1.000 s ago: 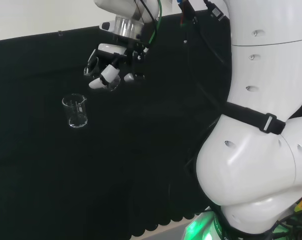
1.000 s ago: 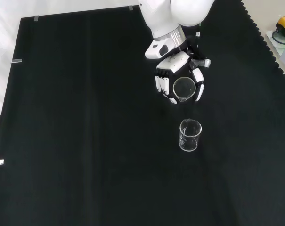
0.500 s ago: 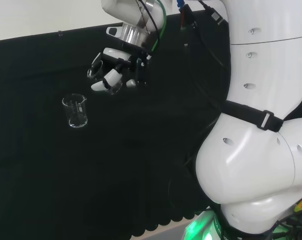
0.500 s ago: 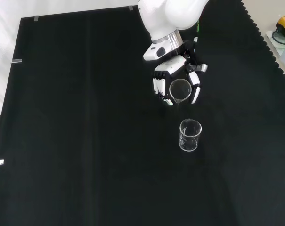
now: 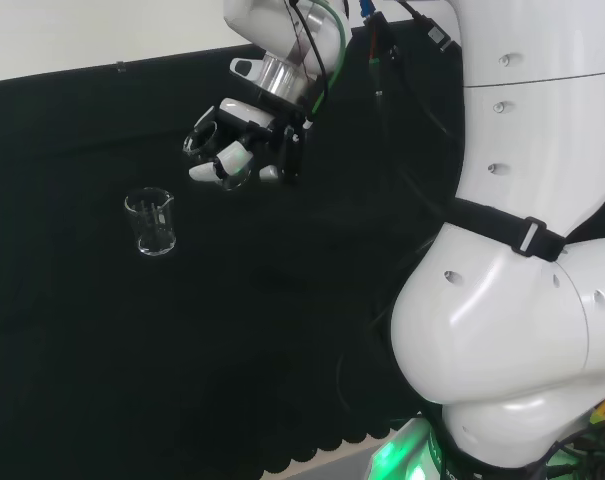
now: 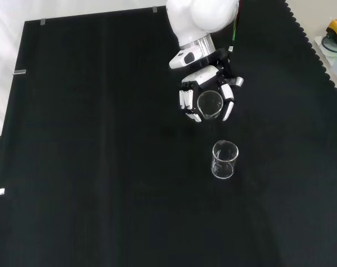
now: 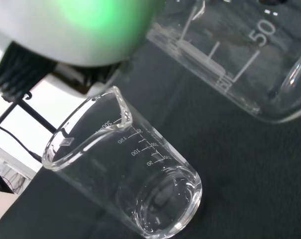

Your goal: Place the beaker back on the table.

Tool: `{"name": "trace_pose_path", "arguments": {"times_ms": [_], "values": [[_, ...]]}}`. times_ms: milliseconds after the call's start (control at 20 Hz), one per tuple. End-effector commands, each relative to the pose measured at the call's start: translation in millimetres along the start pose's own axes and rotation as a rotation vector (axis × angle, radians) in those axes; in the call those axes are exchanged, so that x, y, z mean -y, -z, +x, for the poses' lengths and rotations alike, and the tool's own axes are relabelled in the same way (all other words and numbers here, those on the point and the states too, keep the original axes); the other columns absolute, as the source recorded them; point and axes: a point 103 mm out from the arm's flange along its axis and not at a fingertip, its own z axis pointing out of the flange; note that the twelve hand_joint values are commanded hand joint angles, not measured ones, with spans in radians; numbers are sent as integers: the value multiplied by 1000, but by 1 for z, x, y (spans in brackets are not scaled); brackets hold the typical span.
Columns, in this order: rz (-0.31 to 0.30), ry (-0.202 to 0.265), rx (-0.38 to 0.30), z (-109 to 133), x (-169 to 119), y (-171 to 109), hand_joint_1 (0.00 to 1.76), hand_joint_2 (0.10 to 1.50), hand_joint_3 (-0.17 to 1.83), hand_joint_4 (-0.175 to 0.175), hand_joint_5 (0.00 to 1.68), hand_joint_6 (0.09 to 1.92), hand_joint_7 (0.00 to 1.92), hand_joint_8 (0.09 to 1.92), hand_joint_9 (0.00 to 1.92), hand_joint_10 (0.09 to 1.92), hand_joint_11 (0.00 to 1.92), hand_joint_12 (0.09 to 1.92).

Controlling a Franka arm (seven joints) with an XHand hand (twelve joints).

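Observation:
My hand (image 5: 250, 148) hangs above the black cloth with its fingers (image 6: 183, 100) and thumb curled round a clear glass beaker (image 6: 209, 104). In the head view this held beaker (image 5: 202, 141) shows at the hand's left, off the cloth and tilted. The front view looks down into its open mouth, with the hand (image 6: 202, 76) behind it. A second clear beaker (image 5: 152, 222) stands upright on the cloth, lower left of the hand in the head view and below it in the front view (image 6: 224, 159). In the wrist view the held beaker (image 7: 240, 55) is close and the standing beaker (image 7: 135, 179) lies beyond it.
The arm's white links (image 5: 522, 250) take up the head view's right side. The scalloped cloth edge (image 6: 318, 55) runs down the front view's right, with a yellow and red device (image 6: 336, 30) beyond it. Bare black cloth (image 6: 90, 139) spreads to the left of both beakers in the front view.
The hand with its beaker has moved right and slightly down in the head view, and a little left in the front view. The standing beaker has not moved.

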Motion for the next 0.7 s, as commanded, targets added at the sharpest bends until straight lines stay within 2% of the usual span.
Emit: {"name": "trace_pose_path", "arguments": {"times_ms": [50,450,700], "values": [[-20,4,-60,-8,0,-6,1450,433,927,-175,1348,650,1535,380,1420,521,1101,735],[-53,9,-88,-16,-1,-15,1449,441,912,-175,1350,647,1543,355,1421,498,1083,757],[-35,18,-95,-21,0,-17,1449,442,909,-175,1351,649,1546,348,1421,492,1074,761]]}}
